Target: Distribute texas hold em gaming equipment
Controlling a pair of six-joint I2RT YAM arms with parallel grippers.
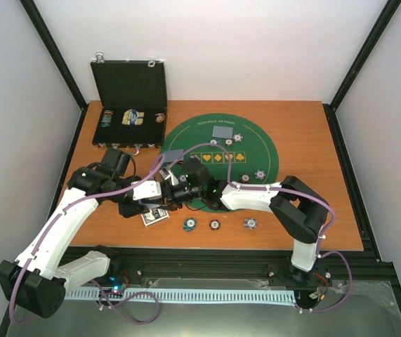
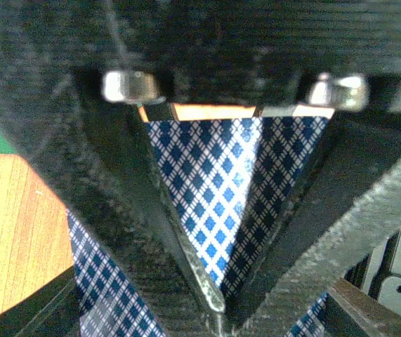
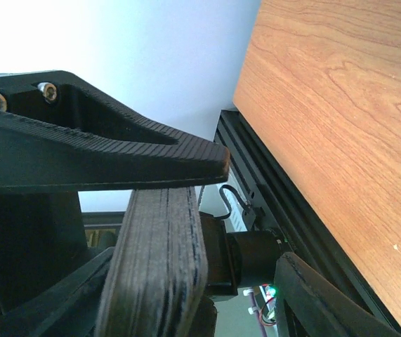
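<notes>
My right gripper is part open around a thick deck of playing cards, whose stacked edge shows between its fingers. My left gripper meets it over the mat's left rim and is shut on the same blue-checked deck. A grey-blue card lies by the mat's left edge and another on the mat. Face-up cards lie on the table below the grippers. Striped chips sit in a row near the front; several sit on the mat.
The round green mat covers the table's middle, with small chips near its printed suits. The open black hinged case stands at the back left, items in its tray. A black frame rail borders the wooden table.
</notes>
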